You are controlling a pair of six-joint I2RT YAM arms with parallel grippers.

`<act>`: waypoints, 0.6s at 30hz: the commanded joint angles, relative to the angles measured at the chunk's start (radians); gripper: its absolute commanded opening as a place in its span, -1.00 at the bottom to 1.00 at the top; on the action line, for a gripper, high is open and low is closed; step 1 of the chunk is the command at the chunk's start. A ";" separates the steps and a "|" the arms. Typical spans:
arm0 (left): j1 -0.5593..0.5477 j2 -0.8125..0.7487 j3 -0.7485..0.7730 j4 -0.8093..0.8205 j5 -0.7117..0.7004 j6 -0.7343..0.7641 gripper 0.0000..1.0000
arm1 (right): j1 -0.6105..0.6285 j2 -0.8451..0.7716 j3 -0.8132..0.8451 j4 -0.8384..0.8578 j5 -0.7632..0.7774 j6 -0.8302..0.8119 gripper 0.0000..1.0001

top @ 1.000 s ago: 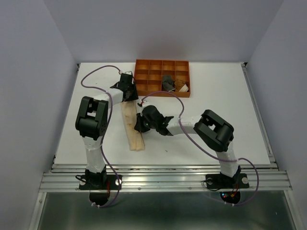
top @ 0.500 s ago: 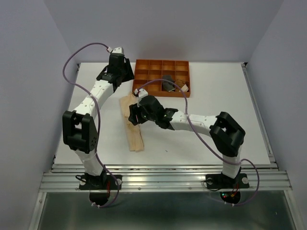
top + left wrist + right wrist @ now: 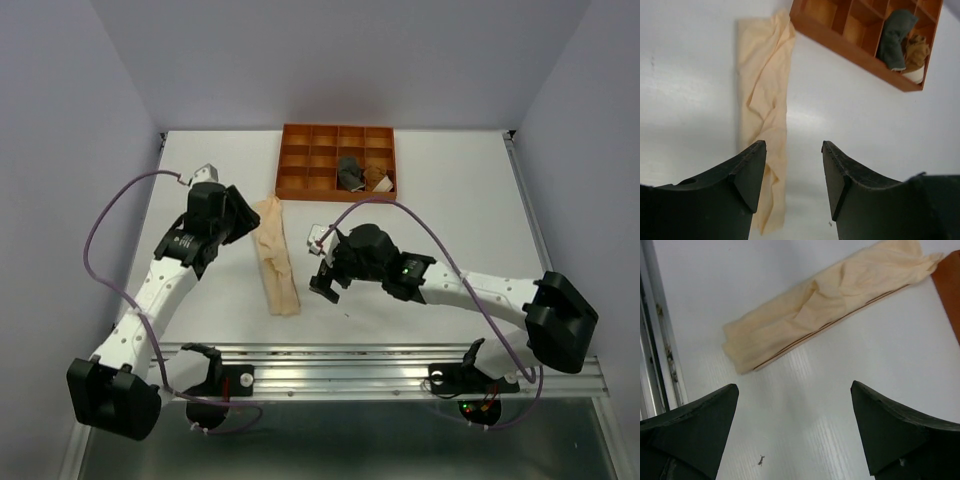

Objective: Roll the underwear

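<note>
The pale peach underwear (image 3: 275, 256) lies flat on the white table as a long narrow folded strip, running from near the tray toward the front edge. My left gripper (image 3: 248, 214) hovers just left of its far end, open and empty. In the left wrist view the peach underwear (image 3: 764, 100) stretches ahead past the left fingertip (image 3: 754, 155). My right gripper (image 3: 323, 284) stands wide open to the right of the strip's near end, apart from it; the right wrist view shows the peach underwear (image 3: 825, 300) beyond the open jaws. Dark grey underwear (image 3: 350, 172) and rust-brown underwear (image 3: 380, 182) sit in the tray.
The orange-brown grid tray (image 3: 310, 150) stands at the back centre; its front wall (image 3: 850, 49) shows in the left wrist view. A metal rail (image 3: 340, 362) runs along the table's front edge. Purple cables loop over both arms.
Both arms drew back from the peach strip: the left rose from beside the tray to the strip's left, the right let go, opened wide and moved right and nearer.
</note>
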 commanded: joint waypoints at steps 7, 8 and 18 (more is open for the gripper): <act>-0.014 -0.239 -0.349 -0.180 0.192 -0.178 0.18 | 0.075 0.214 0.179 -0.258 -0.168 -0.289 1.00; -0.013 -0.250 -0.359 -0.191 0.191 -0.195 0.18 | 0.093 0.234 0.204 -0.263 -0.160 -0.301 1.00; -0.014 -0.212 -0.402 -0.203 0.238 -0.194 0.14 | 0.150 0.415 0.288 -0.245 -0.216 -0.379 1.00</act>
